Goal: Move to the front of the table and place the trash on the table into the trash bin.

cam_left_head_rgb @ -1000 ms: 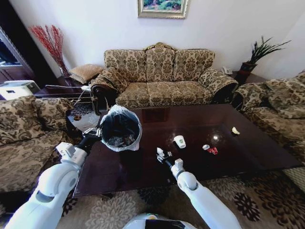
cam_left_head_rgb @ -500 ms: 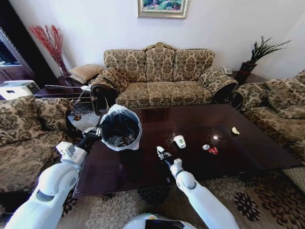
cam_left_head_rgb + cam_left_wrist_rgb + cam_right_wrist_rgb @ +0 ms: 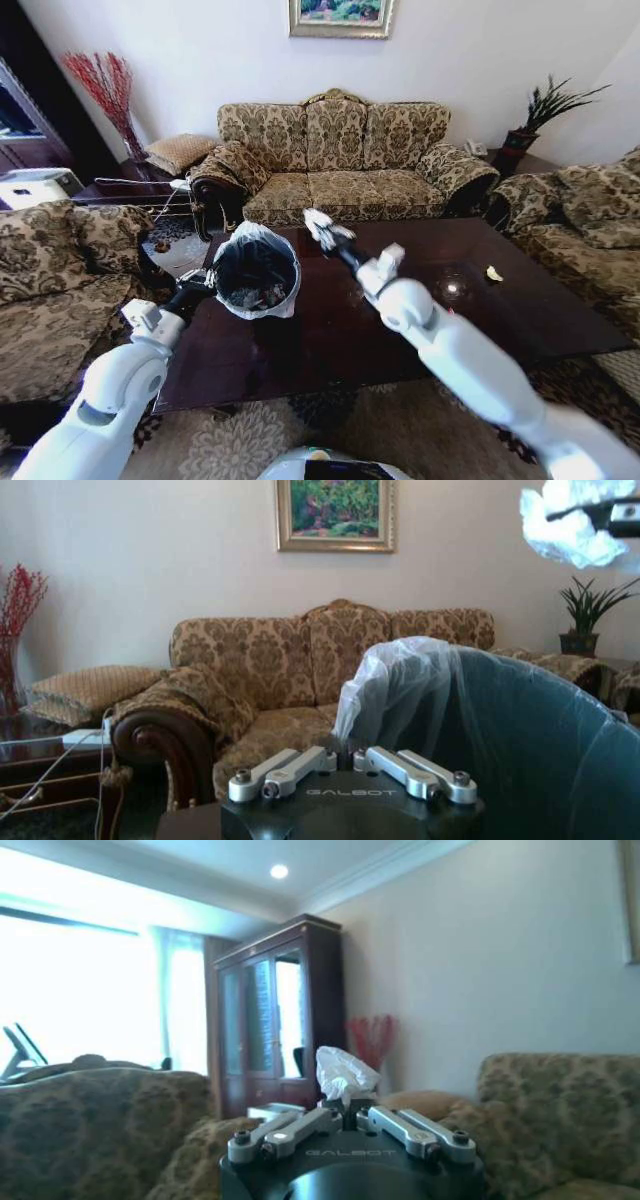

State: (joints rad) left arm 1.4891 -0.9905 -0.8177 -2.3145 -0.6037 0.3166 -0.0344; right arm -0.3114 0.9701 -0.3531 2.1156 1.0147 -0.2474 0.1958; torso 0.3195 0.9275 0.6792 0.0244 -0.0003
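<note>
Item: crumpled white paper [image 3: 318, 226], pinched between your right gripper [image 3: 322, 232] jaws, raised over the desk [image 3: 330, 330] just beside the trash bin [image 3: 256, 272]. Left gripper [image 3: 350, 769]: jaws pressed onto the bin's bag-lined rim. Your head view alone shows a pale yellowish scrap [image 3: 494, 273] lying at the desk's far right.

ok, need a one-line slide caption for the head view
Right claw carries crumpled white paper above the table toward the bag-lined trash bin that the left claw grips at the rim.
</note>
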